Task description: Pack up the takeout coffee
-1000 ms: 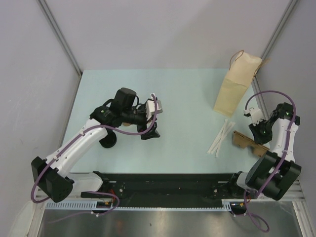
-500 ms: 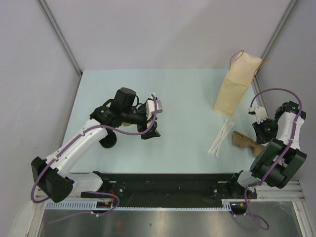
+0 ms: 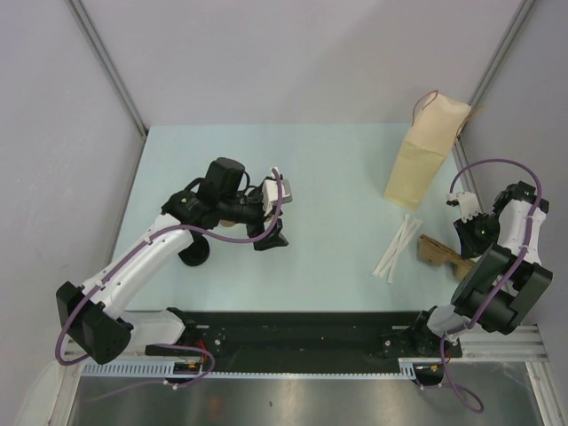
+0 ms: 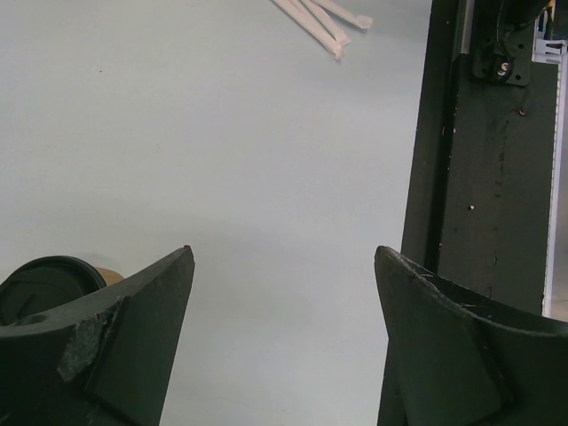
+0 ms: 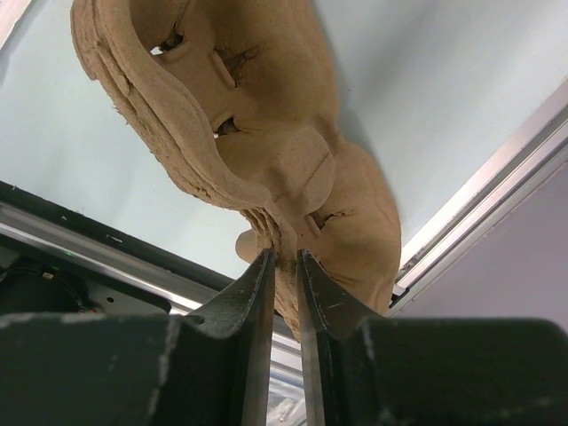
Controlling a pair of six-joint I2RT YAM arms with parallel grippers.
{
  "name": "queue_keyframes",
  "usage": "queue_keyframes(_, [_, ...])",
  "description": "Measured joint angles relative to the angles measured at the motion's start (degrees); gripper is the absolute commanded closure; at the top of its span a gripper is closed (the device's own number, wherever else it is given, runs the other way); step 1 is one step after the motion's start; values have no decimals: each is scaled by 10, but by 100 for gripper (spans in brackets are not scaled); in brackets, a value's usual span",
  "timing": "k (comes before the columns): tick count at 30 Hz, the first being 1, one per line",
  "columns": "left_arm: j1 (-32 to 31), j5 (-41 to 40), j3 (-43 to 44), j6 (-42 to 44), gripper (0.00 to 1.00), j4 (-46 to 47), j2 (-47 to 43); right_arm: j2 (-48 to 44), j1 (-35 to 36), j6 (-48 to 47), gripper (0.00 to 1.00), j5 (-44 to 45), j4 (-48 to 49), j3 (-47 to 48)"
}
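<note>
One takeout coffee cup (image 4: 44,277), tan with a black lid, shows at the lower left of the left wrist view, outside the left finger. From above only a tan sliver of that cup (image 3: 229,224) shows under the left arm. My left gripper (image 4: 284,253) (image 3: 269,238) hangs open over bare table with nothing between its fingers. My right gripper (image 5: 286,257) (image 3: 463,241) is shut on the rim of the brown pulp cup tray (image 5: 266,133) (image 3: 441,253) at the table's right edge.
A tall tan paper bag (image 3: 424,158) stands at the back right. White wrapped straws (image 3: 398,247) (image 4: 324,13) lie between the bag and the tray. A dark round shape (image 3: 193,256) sits under the left arm. The black base rail (image 4: 479,177) runs along the near edge.
The right arm's elbow has swung outward to the right, still gripping the tray, which has barely shifted. The left arm has not moved.
</note>
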Motion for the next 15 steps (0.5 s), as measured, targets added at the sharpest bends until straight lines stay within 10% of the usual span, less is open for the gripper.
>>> queue_keyframes(15, [0,0,-1,0,12,0,0,5,0,3,77,0,2,0])
